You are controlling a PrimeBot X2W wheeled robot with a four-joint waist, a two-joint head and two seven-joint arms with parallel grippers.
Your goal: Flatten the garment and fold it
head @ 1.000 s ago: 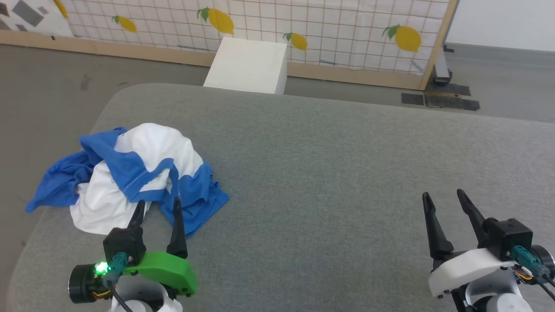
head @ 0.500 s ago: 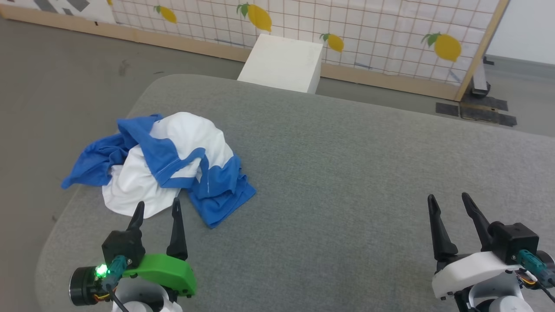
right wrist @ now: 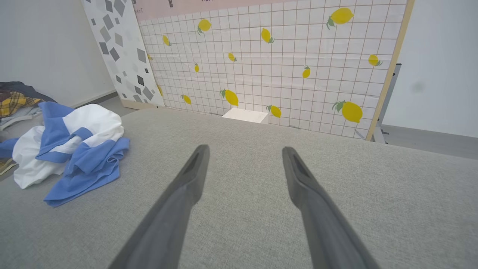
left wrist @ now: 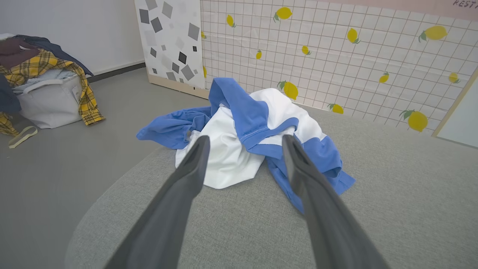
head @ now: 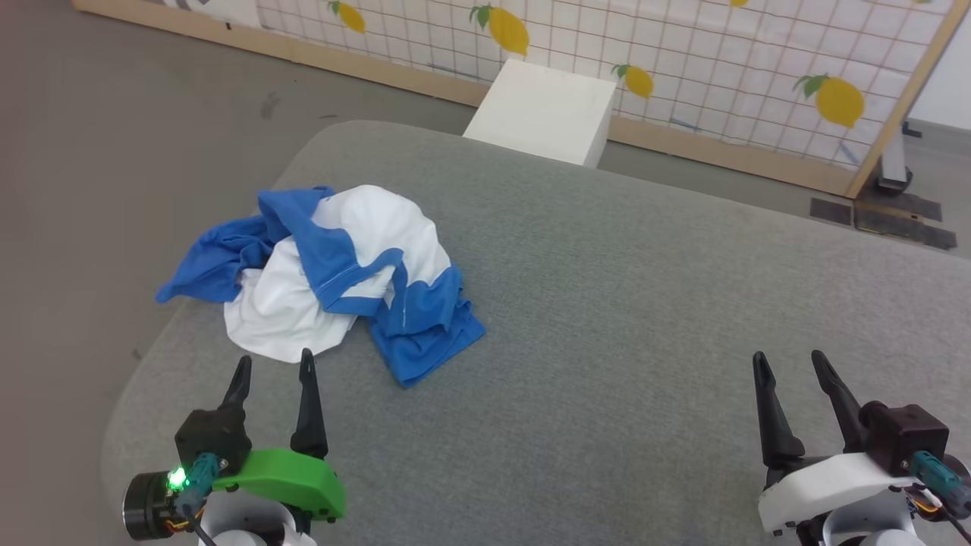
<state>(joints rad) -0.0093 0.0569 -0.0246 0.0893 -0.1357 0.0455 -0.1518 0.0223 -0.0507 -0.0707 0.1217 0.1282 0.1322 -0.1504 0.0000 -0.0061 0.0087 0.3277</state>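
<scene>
The garment point(head: 341, 280) lies crumpled in a heap near the left end of the grey padded table point(head: 622, 303), white body and royal-blue sleeves tangled together, one sleeve hanging over the left edge. My left gripper point(head: 274, 362) stands open just short of the heap's near white edge, nothing between its fingers. In the left wrist view the garment point(left wrist: 246, 138) sits right beyond the left gripper point(left wrist: 244, 140). My right gripper point(head: 789, 358) is open over bare table at the lower right, far from the cloth. From the right wrist the garment point(right wrist: 71, 142) shows at far left, the right gripper point(right wrist: 244, 149) empty.
A white box point(head: 542, 112) stands on the floor behind the table, before a lemon-patterned grid screen point(head: 683, 61). A white bin with a yellow plaid cloth point(left wrist: 48, 86) sits on the floor to the left. Bare table spreads right of the garment.
The head camera has swung left and down, so the whole scene shifted right in view. The garment lies as before; both grippers stay open and empty.
</scene>
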